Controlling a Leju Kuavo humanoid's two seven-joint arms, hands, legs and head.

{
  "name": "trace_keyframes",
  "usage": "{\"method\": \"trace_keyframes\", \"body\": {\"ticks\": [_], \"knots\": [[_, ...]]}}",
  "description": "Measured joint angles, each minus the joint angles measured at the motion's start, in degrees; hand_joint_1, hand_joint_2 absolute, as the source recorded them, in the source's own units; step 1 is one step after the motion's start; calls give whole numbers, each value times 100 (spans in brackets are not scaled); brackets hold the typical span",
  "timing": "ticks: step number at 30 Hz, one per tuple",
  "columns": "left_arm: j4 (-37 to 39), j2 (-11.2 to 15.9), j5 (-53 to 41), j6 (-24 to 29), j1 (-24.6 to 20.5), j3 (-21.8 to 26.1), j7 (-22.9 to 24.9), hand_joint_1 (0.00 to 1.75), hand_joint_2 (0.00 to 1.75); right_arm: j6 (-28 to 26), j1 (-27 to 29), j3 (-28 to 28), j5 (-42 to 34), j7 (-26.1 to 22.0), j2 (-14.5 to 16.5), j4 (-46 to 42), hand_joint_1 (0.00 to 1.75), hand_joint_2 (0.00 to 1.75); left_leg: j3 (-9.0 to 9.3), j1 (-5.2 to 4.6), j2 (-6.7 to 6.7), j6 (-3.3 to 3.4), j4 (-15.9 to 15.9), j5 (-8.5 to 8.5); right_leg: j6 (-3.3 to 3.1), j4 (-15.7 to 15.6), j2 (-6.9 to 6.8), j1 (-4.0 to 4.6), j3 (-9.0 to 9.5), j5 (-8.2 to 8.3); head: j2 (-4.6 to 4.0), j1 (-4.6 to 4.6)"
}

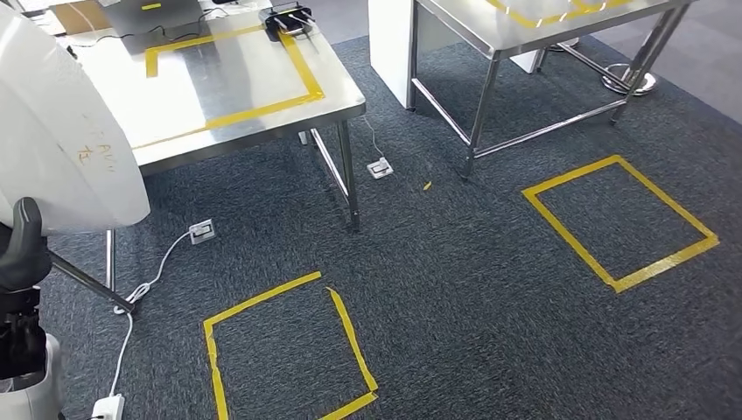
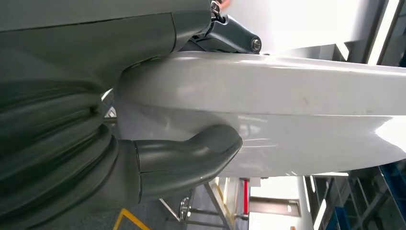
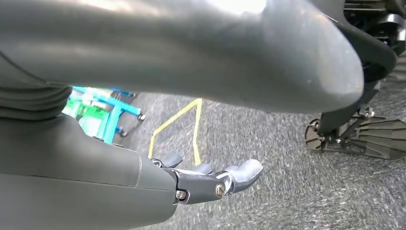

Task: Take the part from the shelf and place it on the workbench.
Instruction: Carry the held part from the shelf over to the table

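The part [image 1: 52,131] is a large white curved shell that fills the left edge of the head view. My left hand [image 1: 22,254] grips it from below. In the left wrist view the thick thumb [image 2: 191,158] presses under the part [image 2: 287,105] and the darker fingers [image 2: 230,36] hook over its upper edge. The steel workbench [image 1: 254,52], marked with a yellow tape rectangle, stands ahead at the upper left. My right hand [image 3: 119,177] hangs low over the carpet, fingers [image 3: 239,175] apart, holding nothing.
A black device [image 1: 289,19] sits at the workbench's far edge. A second steel table [image 1: 490,39] stands at the upper right. Yellow tape squares [image 1: 289,350] [image 1: 621,223] mark the carpet. Floor sockets [image 1: 201,231] [image 1: 380,168] and a white cable lie near the bench legs. A blue cart [image 3: 105,110] stands behind.
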Motion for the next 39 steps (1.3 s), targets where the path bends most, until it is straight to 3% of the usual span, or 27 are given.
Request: {"method": "trace_keyframes", "body": {"ticks": [1, 2, 3, 5, 7, 8, 10, 12, 14, 16, 17, 18, 21, 22, 25, 26, 28, 30, 31, 32, 33, 34, 36, 37, 39], "knots": [[3, -4, 1, 0, 13, -2, 3, 175, 175, 0, 9, -1, 0, 7, 1, 0, 0, 0, -101, 7, 43, -11, 231, -65, -3, 2, -82, 5, -1, -6, 0, 0], [5, -7, 1, 0, 20, -2, 6, 175, 175, 0, 12, -1, 0, 14, 1, 0, 0, 0, -102, 13, 68, -19, 264, -26, 0, 5, -164, 7, -1, -13, 0, 0], [5, -8, 1, 0, 20, -3, 9, 175, 175, 0, 9, -2, 0, 20, 3, 0, 0, 0, 12, 16, 105, -24, 78, 104, 8, 11, -247, 5, 2, -21, 0, -1], [-7, -7, -1, 0, 15, -5, 13, 175, 175, 0, -3, -1, 0, 23, 7, 0, 0, 0, 442, 1, 308, -1, -673, 414, 45, 30, -395, 12, 21, -50, 0, -2], [-28, -7, -4, -1, 15, -8, 14, 175, 175, 2, -10, -1, -1, 23, 9, 0, 0, 0, 703, -29, 468, 91, -1154, 533, 105, 50, -516, 38, 42, -84, 0, 6], [-35, -7, -8, -1, 20, -9, 14, 175, 175, 2, -14, -2, -2, 23, 9, 0, 0, 0, 709, -47, 461, 145, -1192, 519, 136, 50, -575, 52, 54, -91, 0, 9], [-52, -5, -29, -1, 48, -11, 14, 175, 175, 3, -30, -2, -14, 48, 9, -2, 0, 0, 692, -33, 314, 227, -1205, 550, 209, 50, -656, 48, 79, -111, 0, 13], [-78, -4, -49, -1, 64, -12, 0, 175, 175, 4, -49, -4, -33, 83, 8, -5, 0, 0, 694, 0, 181, 299, -1231, 584, 284, 247, -394, 23, 13, -257, 0, 23], [-91, -14, -64, -1, 58, -19, -22, 175, 175, 4, -40, -7, -42, 67, 8, -5, 0, 0, 681, 13, 50, 346, -1237, 607, 327, 867, 3, 4, -278, -583, 0, 42], [-86, -30, -87, -1, 67, -26, -41, 175, 175, 4, -10, -8, -42, 55, 7, -4, 0, 0, 651, 9, -111, 363, -1222, 616, 333, 1529, 133, 4, -627, -812, 0, 49], [-85, -35, -97, -1, 79, -28, -52, 175, 175, 4, 0, -8, -40, 75, 7, -4, 0, 0, 639, 7, -200, 363, -1209, 617, 325, 1625, 151, 5, -694, -781, 0, 50], [-84, -39, -101, 0, 93, -28, -60, 175, 175, 4, 5, -8, -39, 97, 7, -4, 0, 0, 631, 6, -288, 360, -1195, 618, 310, 1490, 169, 4, -649, -643, 0, 51], [-87, -45, -103, -4, 118, -30, -82, 175, 175, 4, -3, -18, -76, 121, 5, -4, 0, 0, 620, 2, -495, 320, -1164, 622, 238, 410, 341, 4, -160, -139, 0, 56], [-92, -47, -103, -10, 127, -31, -89, 175, 175, 4, -12, -37, -115, 116, 5, -4, 0, 0, 612, -1, -541, 290, -1164, 627, 222, 187, 379, 8, -62, -80, 0, 57], [-118, -46, -102, -43, 191, -32, -99, 175, 175, 3, -56, -118, -206, 109, 10, -5, 0, 0, 591, 2, -628, 166, -1213, 658, 159, 60, 320, 20, -20, -47, 0, 62], [-128, -46, -102, -50, 209, -32, -102, 175, 175, 3, -66, -133, -214, 109, 14, -5, 0, 0, 576, -1, -573, 133, -1198, 641, 120, 29, 293, 12, -3, -20, 0, 59], [-141, -40, -101, -58, 202, -34, -109, 175, 175, 1, -64, -161, -225, 109, 19, -4, 0, 0, 427, -10, -296, 86, -880, 431, 47, -32, 229, -13, 24, 23, 0, 31], [-135, -43, -99, -63, 191, -38, -115, 175, 175, 0, -37, -202, -238, 109, 17, -4, 0, 0, 102, -2, -18, 46, -155, 72, 11, -39, 184, -4, 24, -8, 0, 5], [-128, -47, -98, -64, 195, -40, -117, 175, 175, 0, -20, -221, -246, 110, 17, -4, 0, 0, -51, 8, 31, 26, 175, -38, 6, -38, 161, -2, 30, -41, 0, 4], [-121, -50, -97, -65, 201, -41, -119, 175, 175, 0, -4, -234, -254, 110, 18, -4, 0, 0, -129, 16, 54, 12, 347, -45, 7, -38, 136, -1, 46, -76, 0, 4], [-116, -50, -95, -66, 203, -41, -121, 175, 175, 0, 8, -245, -258, 111, 18, -4, 0, 0, -95, 22, 67, 3, 301, 52, 15, -37, 109, -2, 77, -111, 0, 3], [-114, -50, -91, -67, 202, -41, -123, 175, 175, 0, 14, -254, -262, 111, 18, -4, 0, 0, 57, 27, 85, 3, 27, 232, 33, -37, 82, -5, 123, -137, 0, 3], [-115, -51, -77, -68, 195, -42, -130, 175, 175, 0, 13, -267, -266, 108, 18, -4, 0, 0, 493, 15, 160, 36, -769, 505, 94, -34, 27, 0, 219, -209, 0, 3], [-116, -51, -69, -68, 191, -44, -133, 175, 175, 0, 8, -272, -267, 107, 18, -4, 0, 0, 658, 0, 190, 80, -1054, 529, 135, -40, 5, 9, 253, -252, 0, 5], [-121, -54, -56, -69, 185, -46, -139, 175, 175, 0, 2, -278, -277, 108, 18, -4, 0, 0, 778, -26, 196, 189, -1241, 420, 216, -44, -32, 29, 319, -297, 0, 11]]}}
